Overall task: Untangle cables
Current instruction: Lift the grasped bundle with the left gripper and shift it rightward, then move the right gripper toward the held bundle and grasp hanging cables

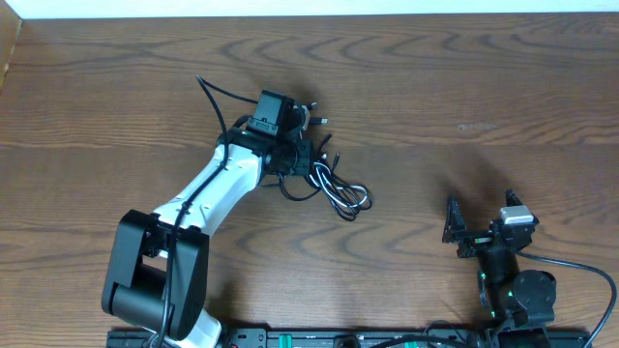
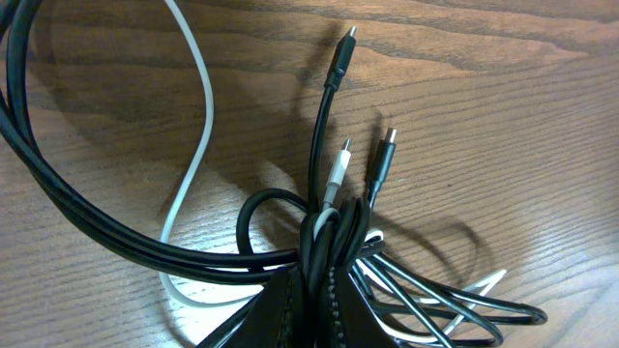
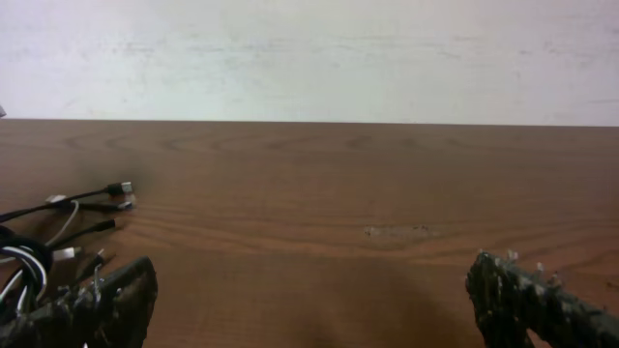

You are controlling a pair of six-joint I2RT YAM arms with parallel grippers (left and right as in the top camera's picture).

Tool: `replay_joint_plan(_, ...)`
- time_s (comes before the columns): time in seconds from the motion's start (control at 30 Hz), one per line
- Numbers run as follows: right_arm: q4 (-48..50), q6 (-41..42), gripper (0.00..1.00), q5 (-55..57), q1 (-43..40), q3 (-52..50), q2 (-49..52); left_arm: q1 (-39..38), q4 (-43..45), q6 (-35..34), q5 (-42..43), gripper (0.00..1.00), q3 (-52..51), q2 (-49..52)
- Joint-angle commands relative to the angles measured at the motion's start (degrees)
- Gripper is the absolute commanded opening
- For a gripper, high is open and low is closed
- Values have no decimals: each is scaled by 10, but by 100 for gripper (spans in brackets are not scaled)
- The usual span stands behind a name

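The black cable [image 2: 97, 203] and the white cable [image 2: 198, 116] lie tangled on the wooden table. In the overhead view the tangle [image 1: 337, 189] sits just right of my left gripper [image 1: 302, 159]. In the left wrist view my left gripper [image 2: 314, 300] is shut on a bunch of black and white strands. Two black plug ends [image 2: 340, 60] and a white plug end [image 2: 338, 169] point away from it. My right gripper [image 1: 482, 215] is open and empty near the front right, well apart from the tangle. The right wrist view shows the same open gripper [image 3: 314, 304] and the cables [image 3: 39, 256] far left.
The wooden table [image 1: 464, 87] stretches wide around the tangle. A thick black arm wire [image 1: 215, 97] runs behind the left wrist. A pale wall [image 3: 309, 58] stands beyond the table's far edge.
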Motion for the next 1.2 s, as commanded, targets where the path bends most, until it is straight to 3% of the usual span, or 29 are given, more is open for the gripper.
replay_joint_plan(0.0,-3,0,99,2,4,-1,-2,4,4,45,-3,8,12,-15)
replay_joint_plan(0.17,-3,0,99,2,4,-1,-2,4,7,109,-3,7,12,-15)
replay_joint_plan(0.5,2,-16,99,26,4,-1,-1,5,-3,111,25,8,12,-40)
replay_joint_plan(0.6,2,-14,99,-40,4,-1,-1,4,-15,125,31,7,12,-59)
replay_joint_plan(0.7,6,49,99,-107,4,-1,-1,4,-28,184,90,8,12,-78)
replay_joint_plan(0.8,9,194,99,-120,4,-1,3,4,-42,254,162,7,11,-85)
replay_joint_plan(0.9,10,283,99,-133,3,-1,6,5,-59,352,265,8,5,-85)
replay_joint_plan(1.03,8,292,99,-226,3,7,22,5,-80,423,329,7,5,-85)
replay_joint_plan(1.17,-26,324,99,-247,3,48,74,4,-84,435,343,7,5,-85)
